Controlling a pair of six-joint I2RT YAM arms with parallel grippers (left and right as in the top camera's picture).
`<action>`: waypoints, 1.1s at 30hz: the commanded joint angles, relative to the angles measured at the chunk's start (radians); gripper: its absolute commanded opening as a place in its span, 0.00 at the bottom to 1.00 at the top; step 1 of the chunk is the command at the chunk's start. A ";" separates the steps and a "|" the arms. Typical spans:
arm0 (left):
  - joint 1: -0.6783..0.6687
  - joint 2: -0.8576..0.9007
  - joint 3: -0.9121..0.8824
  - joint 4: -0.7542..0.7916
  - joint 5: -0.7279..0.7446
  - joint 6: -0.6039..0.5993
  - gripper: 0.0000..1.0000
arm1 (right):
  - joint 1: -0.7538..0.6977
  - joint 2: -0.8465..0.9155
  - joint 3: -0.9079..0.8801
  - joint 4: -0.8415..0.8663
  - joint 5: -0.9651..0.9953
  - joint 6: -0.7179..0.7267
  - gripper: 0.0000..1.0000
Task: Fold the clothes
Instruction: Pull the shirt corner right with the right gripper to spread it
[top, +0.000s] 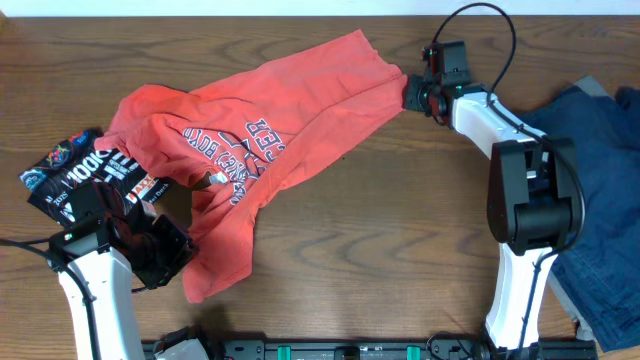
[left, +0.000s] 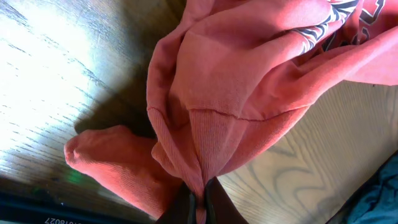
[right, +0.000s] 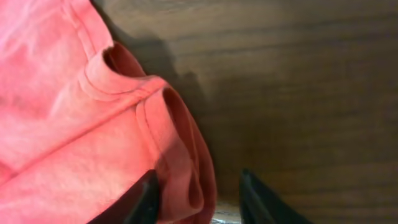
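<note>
The coral-red T-shirt (top: 270, 130) lies crumpled in a diagonal band across the wooden table, its navy-and-white lettering facing up. My left gripper (top: 180, 250) is at the shirt's lower left end and is shut on a bunched fold of its ribbed fabric (left: 205, 143); the jaws (left: 202, 205) pinch the cloth tight. My right gripper (top: 410, 92) is at the shirt's upper right corner. There its fingers (right: 199, 179) stand apart around the stitched hem (right: 180, 143), the left finger against the cloth and a gap beside the right one.
A black printed box (top: 75, 175) lies at the left edge, beside the left arm. Dark navy garments (top: 600, 200) are heaped at the right edge, behind the right arm's base (top: 530, 200). Bare wood (top: 400, 220) shows between the arms.
</note>
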 joint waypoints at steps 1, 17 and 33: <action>0.006 -0.007 0.015 -0.002 -0.005 0.020 0.06 | 0.005 0.003 -0.001 0.009 -0.013 0.006 0.31; 0.006 -0.007 0.015 0.005 -0.005 0.020 0.06 | 0.005 0.003 0.000 0.039 -0.036 0.005 0.01; 0.006 -0.007 0.015 0.047 -0.005 0.020 0.06 | -0.100 -0.428 0.018 -0.603 0.015 -0.071 0.01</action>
